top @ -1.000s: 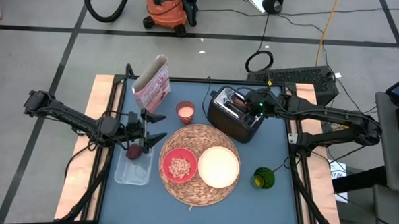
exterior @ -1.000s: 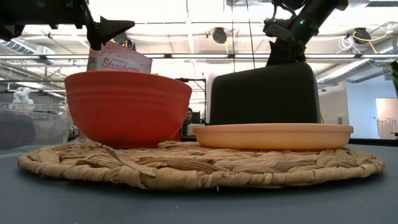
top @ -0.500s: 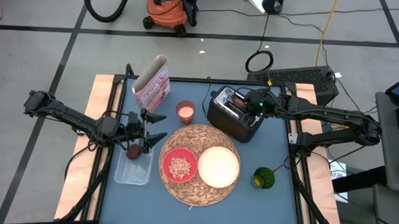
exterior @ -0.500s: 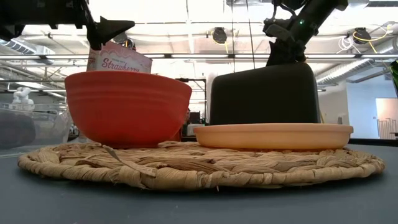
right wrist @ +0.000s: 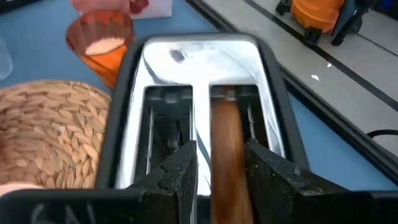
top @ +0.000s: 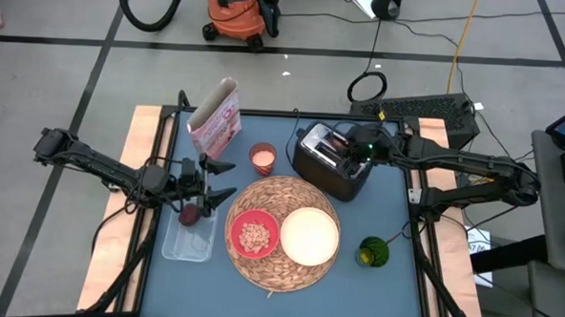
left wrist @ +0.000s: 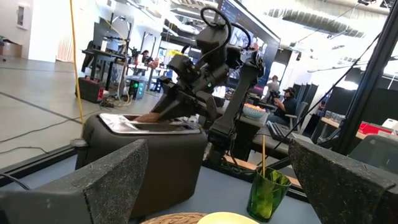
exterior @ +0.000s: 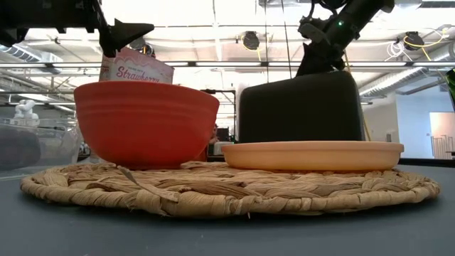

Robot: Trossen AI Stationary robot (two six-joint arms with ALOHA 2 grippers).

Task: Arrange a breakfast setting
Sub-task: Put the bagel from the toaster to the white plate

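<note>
Part open around the toast [right wrist: 227, 155] in the toaster [right wrist: 124, 124] slot, my right claw [right wrist: 221, 163] points down. My left claw [top: 219, 180] hangs spread above the fruit [top: 190, 214].

toast [right wrist: 228, 158] mostly sunk in toaster [right wrist: 205, 93] slot, spoon unseen, bowl [top: 253, 236] holds cereal

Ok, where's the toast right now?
The toast stands on edge in one slot of the black toaster at the table's back right, just behind the straw mat; the right pincer is part open around it.
</note>
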